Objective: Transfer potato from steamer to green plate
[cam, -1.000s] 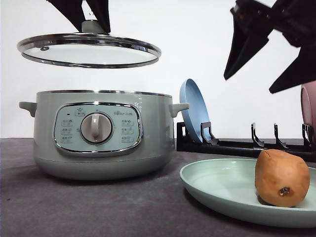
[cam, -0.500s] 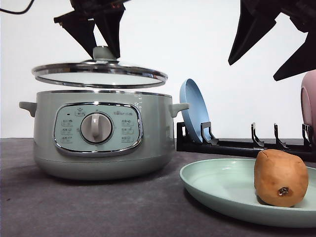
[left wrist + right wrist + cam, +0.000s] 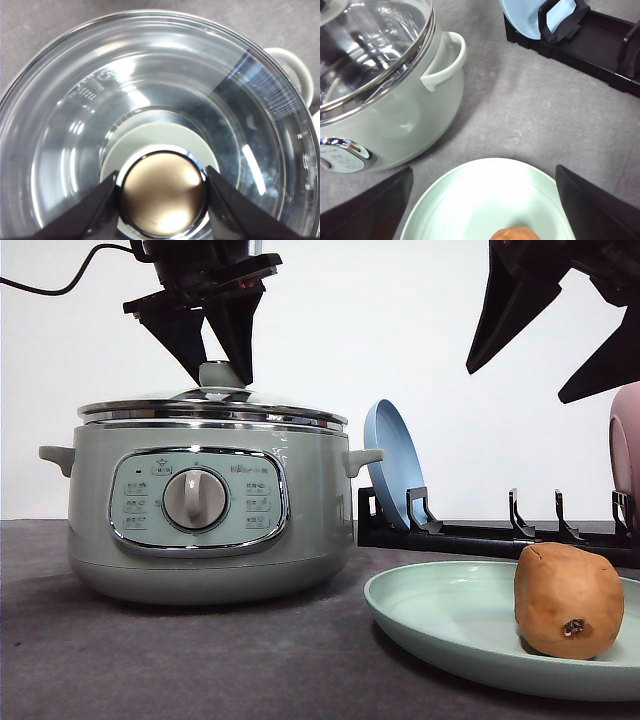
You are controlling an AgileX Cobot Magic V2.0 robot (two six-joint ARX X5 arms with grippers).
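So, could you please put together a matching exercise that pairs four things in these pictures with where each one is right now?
Things:
1. potato
2. glass lid
3. blue plate
4. right tool

Places:
A. standing on edge in the black rack
B. raised in the air above the green plate, open
C. lying on the green plate
D. seated on the steamer, its knob between the fingers of the left tool

Pairs: 1-C, 2-D, 3-A, 4-B
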